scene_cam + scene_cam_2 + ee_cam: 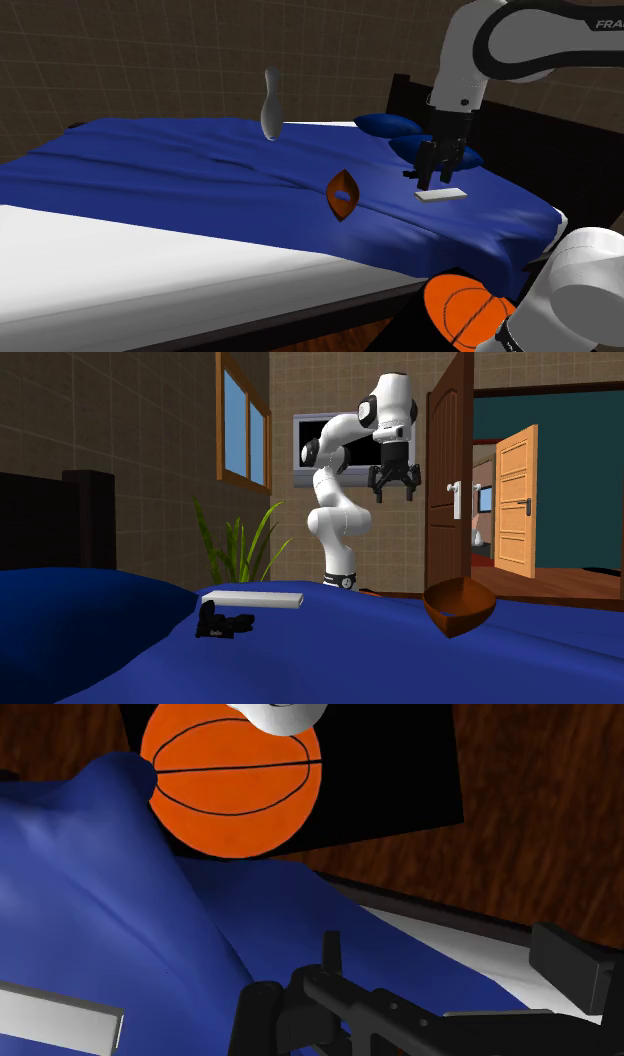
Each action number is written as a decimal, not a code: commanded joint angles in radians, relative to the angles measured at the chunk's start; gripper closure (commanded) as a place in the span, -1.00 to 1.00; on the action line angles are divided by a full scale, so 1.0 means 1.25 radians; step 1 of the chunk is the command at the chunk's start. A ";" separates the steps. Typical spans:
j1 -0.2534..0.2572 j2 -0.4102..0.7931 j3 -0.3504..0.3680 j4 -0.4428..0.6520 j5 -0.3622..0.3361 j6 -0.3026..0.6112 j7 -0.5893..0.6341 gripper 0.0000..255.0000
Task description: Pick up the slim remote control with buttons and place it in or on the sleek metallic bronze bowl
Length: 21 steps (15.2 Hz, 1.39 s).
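REMOTE OPERATION: My arm (pixel 500 45) bends over the bed with its wrist pointing straight down. The gripper (pixel 436 180) hangs with jaws apart and empty high above the bed, off to the side of the remote (pixel 441 195), a white slab lying flat on the blue blanket (pixel 200 160). A small black object (pixel 222 622) lies just beside the remote. The brown bowl (pixel 343 195) sits tilted nearby, toward the shoulder view's left. Blue pillows (pixel 392 124) lie behind the gripper, and a basketball (pixel 462 305) shows past the bed's edge.
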 commanded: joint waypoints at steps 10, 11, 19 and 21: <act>-0.016 -0.082 -0.178 -0.134 -0.176 0.068 -0.325 -1.00; -0.019 -0.082 -0.201 -0.142 -0.197 0.079 -0.361 -1.00; -0.031 -0.012 -0.390 -0.156 -0.354 0.208 -0.651 -1.00; -0.024 0.024 -0.441 -0.145 -0.383 0.248 -0.722 -1.00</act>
